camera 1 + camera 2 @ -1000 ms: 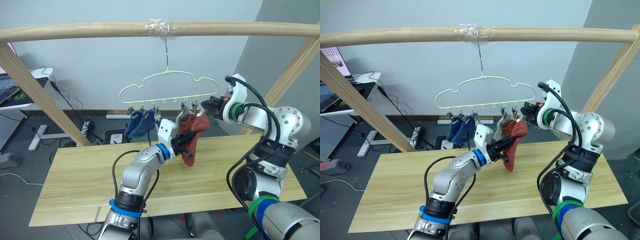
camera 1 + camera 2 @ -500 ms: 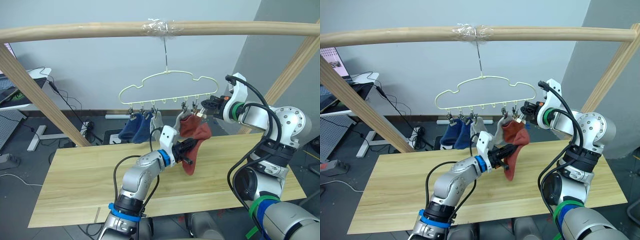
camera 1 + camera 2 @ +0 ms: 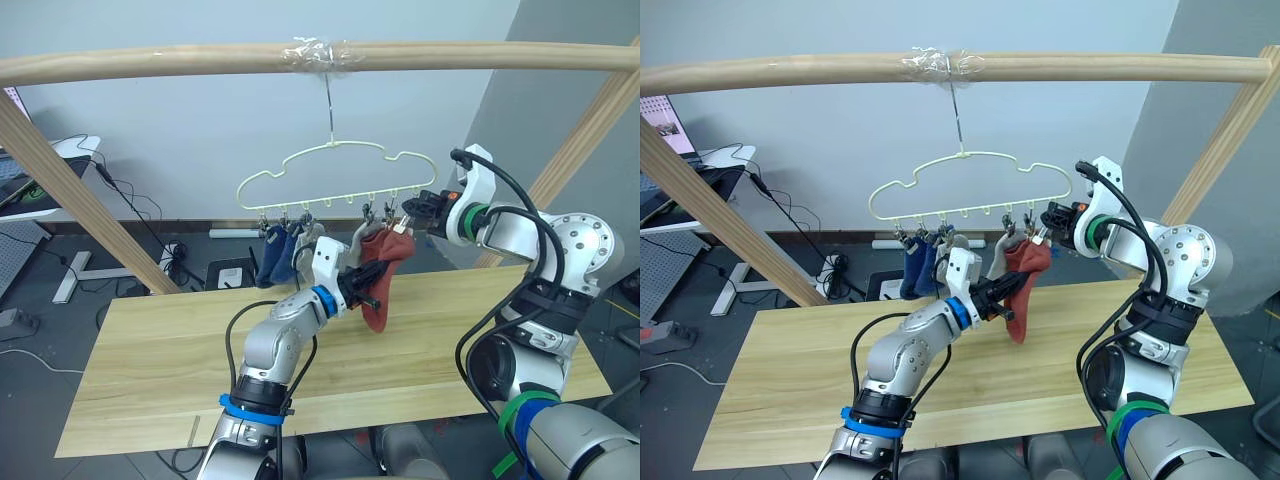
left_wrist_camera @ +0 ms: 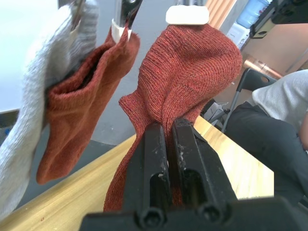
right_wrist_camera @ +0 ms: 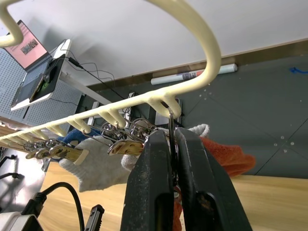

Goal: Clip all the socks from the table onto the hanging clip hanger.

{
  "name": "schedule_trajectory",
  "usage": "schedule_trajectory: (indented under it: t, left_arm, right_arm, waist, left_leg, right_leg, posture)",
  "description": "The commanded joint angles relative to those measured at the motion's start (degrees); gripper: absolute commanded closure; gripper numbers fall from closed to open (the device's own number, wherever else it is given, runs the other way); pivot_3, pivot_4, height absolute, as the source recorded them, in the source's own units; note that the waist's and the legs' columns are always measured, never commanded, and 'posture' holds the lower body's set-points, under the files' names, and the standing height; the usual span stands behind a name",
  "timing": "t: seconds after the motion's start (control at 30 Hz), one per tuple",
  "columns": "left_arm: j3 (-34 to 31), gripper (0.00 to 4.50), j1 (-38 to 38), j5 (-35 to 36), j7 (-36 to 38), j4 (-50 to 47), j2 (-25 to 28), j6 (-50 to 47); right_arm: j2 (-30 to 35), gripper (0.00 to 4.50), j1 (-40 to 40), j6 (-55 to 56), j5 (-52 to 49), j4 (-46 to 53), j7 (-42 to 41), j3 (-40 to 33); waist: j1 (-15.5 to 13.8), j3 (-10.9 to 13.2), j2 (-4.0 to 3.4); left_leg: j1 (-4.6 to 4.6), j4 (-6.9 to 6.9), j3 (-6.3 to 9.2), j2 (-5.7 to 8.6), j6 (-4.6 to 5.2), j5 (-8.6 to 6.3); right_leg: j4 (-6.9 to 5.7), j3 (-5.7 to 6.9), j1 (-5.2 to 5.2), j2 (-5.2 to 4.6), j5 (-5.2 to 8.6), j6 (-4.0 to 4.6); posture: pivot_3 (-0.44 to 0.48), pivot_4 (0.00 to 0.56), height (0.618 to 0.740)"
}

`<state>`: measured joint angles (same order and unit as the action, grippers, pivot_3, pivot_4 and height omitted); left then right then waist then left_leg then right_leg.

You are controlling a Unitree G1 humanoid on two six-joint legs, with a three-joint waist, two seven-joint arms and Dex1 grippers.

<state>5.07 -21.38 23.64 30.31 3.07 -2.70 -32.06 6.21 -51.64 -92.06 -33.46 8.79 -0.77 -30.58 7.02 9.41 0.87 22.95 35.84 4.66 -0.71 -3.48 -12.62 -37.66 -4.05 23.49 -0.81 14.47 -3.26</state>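
Note:
The pale yellow-green clip hanger hangs from the wooden pole. Two blue socks, two light grey socks and a rust-red sock hang from its clips. My left gripper is shut on a second rust-red sock and holds it up, its top edge against the hanger's right-end clip. I cannot tell whether that clip grips it. My right gripper is shut on this end clip, just under the hanger wire. The pale wood table lies below.
A thick wooden pole frame spans overhead, with slanted legs at both sides. A white desk with cables stands at the far left. A seated person's sleeve shows beyond the table's right end.
My left gripper has lifted the rust-red sock back up and closer to the right-end clip. The blue socks have swung back from the left to hang straight. My right gripper has held still.

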Motion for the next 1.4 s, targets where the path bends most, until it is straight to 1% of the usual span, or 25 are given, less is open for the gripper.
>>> schedule_trajectory:
  t: [0.03,0.23,0.3,0.33,0.37,0.47,0.57,0.63,0.7,0.77,0.8,0.9,0.97,1.0,1.07,1.1,1.2,1.27,1.3,1.33,1.4]
  left_arm:
    - [-0.74,4.48,-2.43,1.33,-0.63,-0.79,-1.57,1.37]
    - [-0.67,4.48,-3.43,1.4,-0.98,-0.77,-2.29,1.44]
    - [-0.46,4.5,-3.4,1.48,-0.89,-1.09,-2.38,1.31]
    - [-0.36,4.5,-3.34,1.52,-0.8,-1.18,-2.4,1.25]
    - [-0.14,4.5,-3.21,1.44,-0.67,-1.28,-2.34,1.24]
    - [0.41,4.5,-2.85,1.56,-0.29,-1.85,-2.17,0.81]
    - [1.2,4.5,-2.42,2.73,1.45,-2.89,-1.92,-0.1]
    - [1.42,3.96,-2.36,3.62,2.36,-3.41,-1.76,-0.88]
    - [1.72,3.51,-2.5,4.1,3.04,-3.36,-1.31,-1.74]
    - [1.99,2.84,-2.62,4.23,3.45,-2.59,-0.86,-2.38]
    - [2.15,2.58,-2.5,4.08,3.66,-1.97,-0.5,-2.58]
    - [3.06,1.63,-0.78,2.51,4.73,-0.1,1.56,-2.12]
    - [3.4,1.08,1.54,1.68,5.79,0.07,4.0,-1.7]
    - [3.46,0.73,2.64,1.2,6.11,-0.17,5.28,-1.34]
    - [3.22,0.12,5.38,-0.57,6.3,-0.99,8.63,0.32]
    - [2.87,0.06,6.74,-1.6,6.18,-1.42,10.43,1.37]
    - [-0.37,0.06,12.16,-5.61,3.78,-2.55,16.66,6.3]
    - [-3.04,0.06,15.39,-7.33,1.83,-3.29,19.45,9.29]
    - [-5.41,0.06,17.68,-7.91,0.59,-3.96,21.05,10.58]
    - [-7.09,0.06,19.45,-8.6,-0.61,-4.43,22.13,11.83]
    - [-9.88,0.06,22.96,-9.86,-2.53,-5.27,24.02,13.47]
  right_arm:
    - [0.04,4.5,0.08,-0.44,-2.05,2.52,0.44,0.12]
    - [0.01,4.5,0.25,-0.44,-3.09,2.51,1.18,0.15]
    - [-0.08,3.88,0.16,-0.44,-3.4,2.5,1.13,-0.05]
    - [-0.1,3.67,0.12,-0.44,-3.53,2.5,1.04,-0.14]
    - [0.0,3.25,0.1,-0.44,-3.64,2.51,0.91,-0.24]
    - [0.51,2.16,0.24,-0.44,-4.11,2.77,0.33,-0.54]
    - [1.89,1.22,0.92,-0.44,-4.68,4.1,-0.6,-1.13]
    - [3.41,0.45,1.59,-0.39,-4.85,6.13,-1.79,-1.28]
    - [5.18,0.0,2.82,1.34,-5.2,8.65,-3.43,-0.58]
    - [7.77,0.0,5.26,4.65,-5.21,11.45,-5.62,1.45]
    - [8.84,0.0,6.97,5.91,-5.15,13.01,-6.57,2.49]
    - [10.16,0.0,13.84,10.81,-4.31,17.05,-8.59,5.36]
    - [11.24,0.0,20.52,16.99,-2.21,18.7,-10.53,8.79]
    - [12.49,0.0,24.06,20.96,-0.25,19.03,-11.53,11.1]
    - [16.54,0.0,32.72,32.26,5.34,18.89,-15.79,17.57]
    - [18.43,0.0,36.65,37.61,8.26,18.1,-17.51,20.48]
    - [19.42,0.0,44.71,48.6,13.27,13.76,-19.44,24.24]
    - [19.57,0.0,47.58,53.86,16.0,11.52,-20.04,26.0]
    - [19.65,0.0,49.02,56.54,17.64,10.26,-20.18,27.17]
    - [19.58,0.0,50.1,58.63,18.73,9.34,-20.38,27.89]
    - [19.5,0.0,51.95,62.39,20.79,7.55,-20.57,29.03]
  waist:
    - [0.03,0.0,0.0]
    - [0.57,0.0,0.0]
    - [0.8,0.0,0.0]
    - [0.93,0.0,0.0]
    - [1.01,0.0,0.0]
    - [1.13,0.0,0.0]
    - [1.08,0.0,0.0]
    - [1.05,0.0,0.0]
    - [1.09,0.0,0.0]
    - [1.1,0.0,0.0]
    - [1.12,0.0,0.0]
    - [1.25,0.0,0.0]
    - [1.57,-0.01,-0.02]
    - [1.63,-0.01,-0.02]
    - [1.66,-0.01,-0.02]
    - [1.64,-0.01,-0.02]
    - [1.81,-0.02,-0.01]
    - [1.84,-0.03,0.01]
    - [1.77,-0.03,0.0]
    - [1.74,-0.05,0.02]
    - [1.08,-0.09,0.05]
  left_leg:
    - [0.0,0.01,0.0,0.0,0.0,0.0]
    - [0.0,0.0,0.0,0.0,0.0,0.0]
    - [0.01,0.0,0.0,0.0,0.0,0.0]
    - [0.01,0.0,0.0,0.0,0.0,0.0]
    - [0.01,0.0,0.0,0.0,0.0,0.0]
    - [-0.01,0.0,0.0,0.0,0.0,0.0]
    - [0.0,0.0,0.0,0.0,0.0,0.0]
    - [0.02,0.0,0.0,0.0,0.0,0.0]
    - [0.04,0.0,0.0,0.0,0.01,-0.01]
    - [0.03,-0.01,0.01,0.0,0.03,-0.02]
    - [0.03,-0.01,0.0,0.0,0.04,-0.02]
    - [0.01,-0.03,-0.01,0.0,0.05,-0.03]
    - [-0.02,-0.04,-0.03,-0.01,0.06,-0.04]
    - [-0.03,-0.07,-0.05,-0.01,0.06,-0.04]
    - [-0.03,-0.1,-0.04,-0.02,0.06,-0.04]
    - [-0.02,-0.1,-0.05,-0.02,0.05,-0.04]
    - [-0.05,-0.09,-0.09,-0.03,0.05,-0.04]
    - [-0.15,-0.09,-0.08,-0.06,0.04,-0.04]
    - [-0.16,-0.08,-0.09,-0.05,0.04,-0.04]
    - [-0.15,-0.07,-0.09,-0.05,0.04,-0.04]
    - [-0.16,-0.04,-0.09,-0.05,0.04,-0.04]
  right_leg:
    - [0.0,0.0,0.0,0.0,0.0,0.0]
    - [0.0,0.0,0.0,0.0,0.0,-0.01]
    - [0.01,0.0,0.0,0.0,0.0,-0.01]
    - [0.01,0.0,0.0,0.0,0.0,-0.01]
    - [0.01,0.0,0.0,0.0,0.0,-0.01]
    - [0.0,0.0,0.0,0.01,0.0,-0.01]
    - [0.0,0.0,0.0,0.01,0.0,-0.01]
    - [0.03,0.0,0.0,0.01,0.01,-0.02]
    - [0.06,-0.01,0.0,0.01,0.01,-0.02]
    - [0.08,0.01,0.0,0.01,0.02,-0.04]
    - [0.08,0.0,0.0,0.01,0.03,-0.04]
    - [0.1,-0.02,0.0,0.01,0.04,-0.06]
    - [0.09,-0.05,0.0,0.03,0.04,-0.06]
    - [0.09,-0.06,0.0,0.03,0.04,-0.06]
    - [0.1,-0.06,0.02,0.04,0.04,-0.07]
    - [0.09,-0.06,0.04,0.03,0.05,-0.07]
    - [0.08,-0.1,0.04,0.03,0.05,-0.07]
    - [0.06,-0.09,-0.02,0.03,0.05,-0.06]
    - [0.03,-0.1,-0.01,0.02,0.05,-0.04]
    - [0.01,-0.1,0.0,0.01,0.13,0.13]
    - [0.0,-0.1,-0.02,-0.01,0.14,0.18]
  posture:
    - [-0.154,0.121,0.74]
    - [-0.151,0.125,0.74]
    - [-0.151,0.125,0.74]
    - [-0.151,0.125,0.74]
    - [-0.151,0.125,0.74]
    - [-0.151,0.127,0.74]
    - [-0.153,0.129,0.74]
    - [-0.156,0.131,0.74]
    - [-0.16,0.128,0.74]
    - [-0.163,0.128,0.74]
    - [-0.165,0.126,0.74]
    - [-0.167,0.124,0.74]
    - [-0.169,0.123,0.74]
    - [-0.169,0.123,0.74]
    - [-0.158,0.119,0.74]
    - [-0.146,0.117,0.74]
    - [-0.122,0.112,0.74]
    - [-0.11,0.106,0.74]
    - [-0.098,0.101,0.74]
    - [-0.087,0.096,0.74]
    - [-0.062,0.083,0.74]
